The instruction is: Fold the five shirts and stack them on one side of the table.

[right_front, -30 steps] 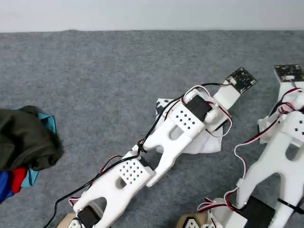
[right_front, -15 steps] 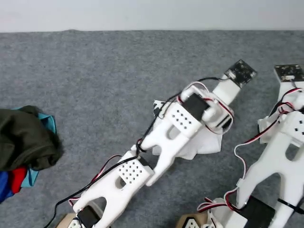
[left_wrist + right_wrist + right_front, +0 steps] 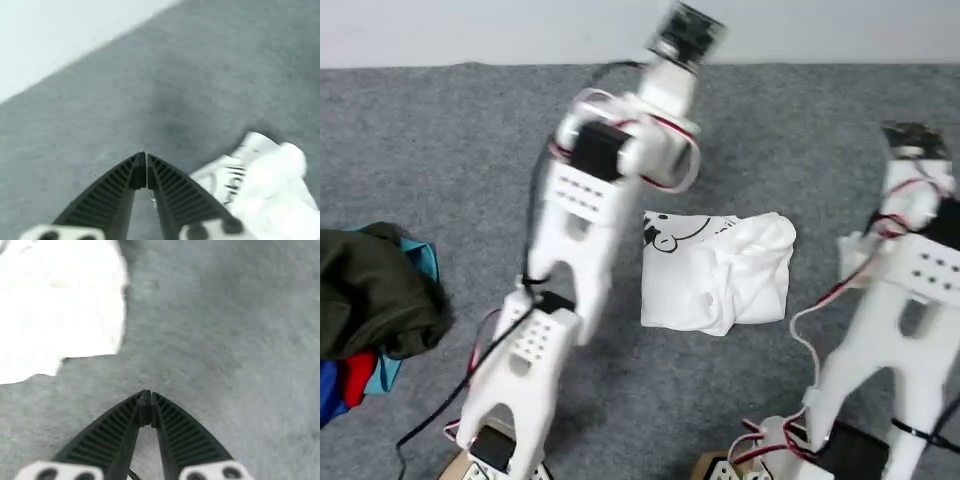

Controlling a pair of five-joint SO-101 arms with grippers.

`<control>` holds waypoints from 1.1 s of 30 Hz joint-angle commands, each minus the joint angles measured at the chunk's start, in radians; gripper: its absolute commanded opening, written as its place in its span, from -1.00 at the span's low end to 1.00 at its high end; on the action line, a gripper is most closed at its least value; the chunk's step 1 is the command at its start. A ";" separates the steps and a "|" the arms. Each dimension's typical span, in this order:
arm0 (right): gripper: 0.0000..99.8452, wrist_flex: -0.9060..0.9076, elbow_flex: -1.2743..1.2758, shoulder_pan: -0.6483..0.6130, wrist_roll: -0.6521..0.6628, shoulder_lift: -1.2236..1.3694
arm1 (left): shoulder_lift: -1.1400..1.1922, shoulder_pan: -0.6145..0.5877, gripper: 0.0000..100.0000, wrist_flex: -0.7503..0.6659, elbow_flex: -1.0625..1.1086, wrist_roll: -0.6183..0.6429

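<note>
Tips of my left gripper (image 3: pixel 145 172) meet with no gap and grip nothing, above bare grey surface near the crumpled white shirt (image 3: pixel 715 272), which lies mid-table between the arms. My right gripper (image 3: pixel 145 410) is likewise pinched closed and empty, on the shirt's other side. On the grey table covering (image 3: pixel 470 150), a heap of shirts (image 3: pixel 375 300), dark, teal, blue and red, sits at the left edge. A white wall (image 3: pixel 520 30) runs behind.

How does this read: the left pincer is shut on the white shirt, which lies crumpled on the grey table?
One thing is wrong: the left pincer is shut on nothing. The left wrist view shows it closed over bare grey table, apart from the white shirt, which does lie crumpled on that table.
</note>
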 commanded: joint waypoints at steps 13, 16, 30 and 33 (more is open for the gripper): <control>-0.98 -0.105 -0.040 -0.426 -0.192 0.216 | -0.789 -0.313 -0.99 0.006 0.997 -0.100; -0.98 -0.134 -0.040 -0.469 -0.216 0.269 | -0.878 -0.351 -0.99 -0.015 1.135 -0.114; -0.98 -0.214 -0.035 -0.515 -0.212 0.490 | -1.008 -0.370 -0.99 -0.018 1.363 -0.114; -0.98 -0.191 -0.037 -0.456 -0.178 0.559 | -1.011 -0.371 -0.99 -0.012 1.363 -0.112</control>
